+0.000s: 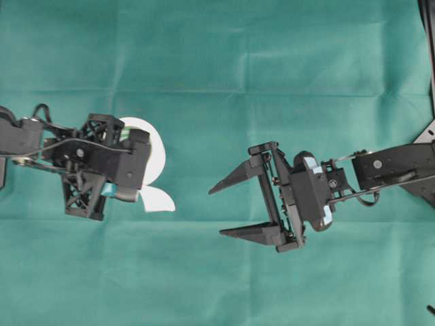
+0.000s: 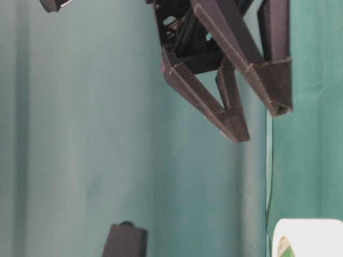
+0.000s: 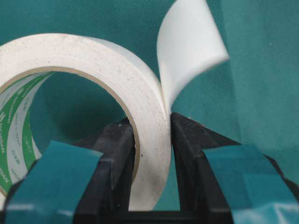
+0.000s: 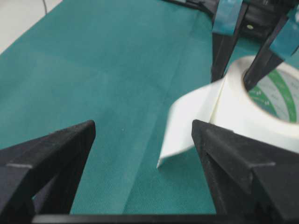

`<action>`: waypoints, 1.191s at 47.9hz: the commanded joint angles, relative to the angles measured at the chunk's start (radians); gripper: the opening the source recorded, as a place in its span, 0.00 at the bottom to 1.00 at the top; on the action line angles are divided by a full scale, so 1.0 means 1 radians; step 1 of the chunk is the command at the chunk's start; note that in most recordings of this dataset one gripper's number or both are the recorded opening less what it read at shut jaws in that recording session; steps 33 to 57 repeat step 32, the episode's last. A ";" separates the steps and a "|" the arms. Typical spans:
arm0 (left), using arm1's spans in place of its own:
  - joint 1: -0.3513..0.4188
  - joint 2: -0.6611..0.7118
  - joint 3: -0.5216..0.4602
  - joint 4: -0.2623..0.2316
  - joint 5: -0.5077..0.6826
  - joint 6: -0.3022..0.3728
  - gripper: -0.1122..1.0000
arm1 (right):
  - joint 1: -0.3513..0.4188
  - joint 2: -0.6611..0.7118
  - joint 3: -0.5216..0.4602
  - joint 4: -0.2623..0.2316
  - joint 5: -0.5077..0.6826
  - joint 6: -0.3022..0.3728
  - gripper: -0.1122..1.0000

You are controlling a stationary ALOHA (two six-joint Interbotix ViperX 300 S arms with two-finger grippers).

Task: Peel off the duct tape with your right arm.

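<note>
There is one roll of duct tape [image 1: 155, 151], and it sits on the green cloth [image 1: 217, 54], with its open side up. The left gripper [image 3: 152, 140] pinches the wall of the roll, with one finger inside the ring and one finger outside. The roll is white with a green and white core inside. A short loose flap of tape [image 4: 189, 122] sticks out from the roll on the side that faces the right arm [image 1: 387, 170]. There is only one flap. The right gripper [image 1: 217, 212] is well apart from the roll, and its two pointy fingers are spread wide with nothing between them. In the right wrist view the flap sits between those two fingers, but farther off, not touching them. The roll looks light and stiff, like a hard ring that keeps its shape. The flap looks thin and bendy, like paper, and it curls a little. One side of it is probably sticky, so it may cling to a finger. The best place to grab looks like the free end of the flap, away from the roll, with one finger on each flat side. Pulling away from the roll should peel more tape off, while the left gripper keeps the roll from sliding. There are two arms and two grippers in all.
</note>
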 commanded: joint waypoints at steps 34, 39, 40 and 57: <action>0.000 0.091 -0.018 0.003 -0.107 -0.005 0.29 | 0.002 -0.025 -0.006 0.002 -0.005 0.002 0.62; 0.000 0.091 -0.018 0.003 -0.107 -0.005 0.29 | 0.002 -0.025 -0.006 0.002 -0.005 0.002 0.62; 0.000 0.091 -0.018 0.003 -0.107 -0.005 0.29 | 0.002 -0.025 -0.006 0.002 -0.005 0.002 0.62; 0.000 0.091 -0.018 0.003 -0.107 -0.005 0.29 | 0.002 -0.025 -0.006 0.002 -0.005 0.002 0.62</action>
